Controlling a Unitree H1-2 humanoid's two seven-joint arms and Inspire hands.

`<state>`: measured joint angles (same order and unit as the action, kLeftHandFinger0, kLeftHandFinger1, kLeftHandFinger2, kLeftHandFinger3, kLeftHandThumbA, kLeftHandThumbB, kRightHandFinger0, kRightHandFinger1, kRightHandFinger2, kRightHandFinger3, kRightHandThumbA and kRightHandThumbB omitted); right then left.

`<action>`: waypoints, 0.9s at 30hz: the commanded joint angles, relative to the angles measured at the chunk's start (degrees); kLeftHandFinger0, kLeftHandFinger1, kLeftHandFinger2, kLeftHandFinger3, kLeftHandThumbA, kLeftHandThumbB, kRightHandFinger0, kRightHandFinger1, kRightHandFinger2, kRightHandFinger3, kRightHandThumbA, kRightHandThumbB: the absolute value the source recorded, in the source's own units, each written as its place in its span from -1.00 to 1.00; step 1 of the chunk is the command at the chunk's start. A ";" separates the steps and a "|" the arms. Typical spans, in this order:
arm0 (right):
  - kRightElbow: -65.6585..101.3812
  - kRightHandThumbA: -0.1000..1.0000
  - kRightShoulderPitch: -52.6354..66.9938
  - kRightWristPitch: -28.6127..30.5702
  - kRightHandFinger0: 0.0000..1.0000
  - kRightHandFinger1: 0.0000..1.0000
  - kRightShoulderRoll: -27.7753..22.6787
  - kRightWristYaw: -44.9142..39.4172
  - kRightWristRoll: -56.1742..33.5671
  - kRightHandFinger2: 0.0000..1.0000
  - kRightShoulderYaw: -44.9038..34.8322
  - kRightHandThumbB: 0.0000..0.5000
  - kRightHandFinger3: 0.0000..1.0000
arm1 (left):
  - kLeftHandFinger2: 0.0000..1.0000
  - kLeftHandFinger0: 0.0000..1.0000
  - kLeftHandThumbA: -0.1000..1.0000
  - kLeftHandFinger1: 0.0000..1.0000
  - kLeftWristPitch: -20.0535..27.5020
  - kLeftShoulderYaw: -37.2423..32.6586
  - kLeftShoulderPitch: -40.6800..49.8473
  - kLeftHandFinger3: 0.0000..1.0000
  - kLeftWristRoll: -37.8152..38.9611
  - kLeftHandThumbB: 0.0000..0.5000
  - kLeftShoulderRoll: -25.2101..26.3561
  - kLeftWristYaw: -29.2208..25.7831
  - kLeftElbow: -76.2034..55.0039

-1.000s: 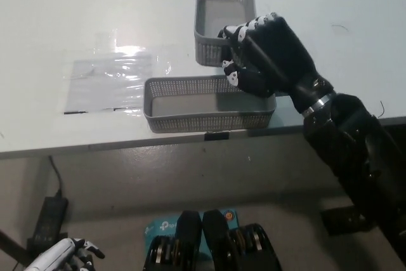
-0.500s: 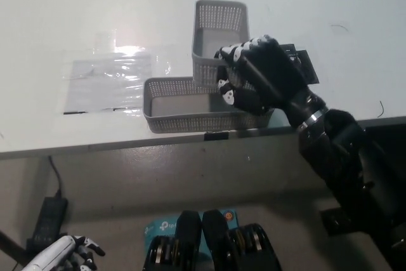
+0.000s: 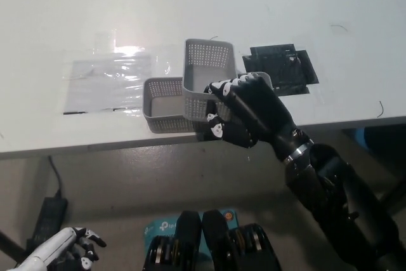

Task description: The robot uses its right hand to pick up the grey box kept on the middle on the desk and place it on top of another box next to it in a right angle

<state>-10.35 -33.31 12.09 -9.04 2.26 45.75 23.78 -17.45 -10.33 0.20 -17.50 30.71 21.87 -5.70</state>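
While the right hand [image 3: 238, 113] has its fingers wrapped round the grey box [image 3: 206, 80], it's up crosswise over the other box [image 3: 166, 105], mid-frame. Next it probably needs lowering squarely, then letting go. Left hand [image 3: 63, 251] idles lower left, holding nothing.

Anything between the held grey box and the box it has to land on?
Nothing visible. The right hand holds the grey box crosswise over the other box at the desk edge; only its left part and a bit of its right end show. A black mat lies off to the right, out of the path. The left hand rests low at the picture's lower left.
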 commanded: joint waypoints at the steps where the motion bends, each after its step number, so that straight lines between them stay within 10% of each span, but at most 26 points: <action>1: 0.75 -1.00 -0.37 2.89 -1.00 -0.96 -0.08 2.01 -0.10 -0.22 0.16 -0.40 -0.42 | 0.04 -0.25 -0.51 -0.18 0.82 0.11 -0.63 0.23 -0.60 0.31 1.32 0.10 -0.19; 12: -4.40 -1.00 -1.14 6.37 -1.00 -0.81 -1.92 7.11 2.35 -0.12 0.01 -0.04 -0.31 | -0.04 -0.32 -0.52 -0.25 0.31 0.35 0.09 0.18 0.15 0.31 0.89 0.22 -0.66; 18: -8.06 -1.00 -2.30 7.18 -1.00 -0.27 -3.15 11.27 6.87 0.73 1.95 -0.63 0.43 | -0.02 -0.32 -0.51 -0.23 -0.25 0.10 0.51 0.20 -0.59 0.32 1.24 0.32 -1.81; 19: -7.67 -1.00 -2.35 6.31 -0.98 -0.21 -3.36 10.24 7.44 0.67 2.41 -0.93 0.79 | -0.04 -0.34 -0.51 -0.25 -0.26 0.16 0.49 0.20 -0.42 0.33 1.22 0.39 -1.73; 21: -6.75 -1.00 -2.31 3.87 -0.99 -0.33 -3.67 7.74 9.02 0.20 3.36 -1.00 0.64 | -0.01 -0.29 -0.51 -0.21 0.04 0.14 0.28 0.18 -0.33 0.34 1.25 0.42 -1.40; 23: -7.00 -1.00 -2.50 2.40 -0.86 -0.15 -3.97 6.67 10.37 0.25 4.23 -1.00 0.80 | 0.03 -0.27 -0.52 -0.18 -0.05 0.29 0.21 0.19 0.16 0.32 1.18 0.65 -1.18; 26: -6.44 -0.67 -2.38 0.08 0.22 0.95 -4.64 5.17 13.32 1.00 5.73 -0.79 1.00 | -0.01 -0.30 -0.54 -0.22 0.43 0.28 -0.01 0.19 -0.16 0.33 1.25 0.35 -1.28; 27: -6.48 -0.64 -2.33 -0.03 0.31 1.00 -4.75 5.65 13.79 1.00 5.99 -0.66 1.00 | -0.02 -0.31 -0.54 -0.24 0.51 0.28 -0.14 0.18 -0.13 0.33 1.33 0.41 -1.24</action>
<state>-17.96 -33.73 14.98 -12.68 9.26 55.12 28.91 -17.50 -10.34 0.66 -17.45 30.71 21.89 -5.97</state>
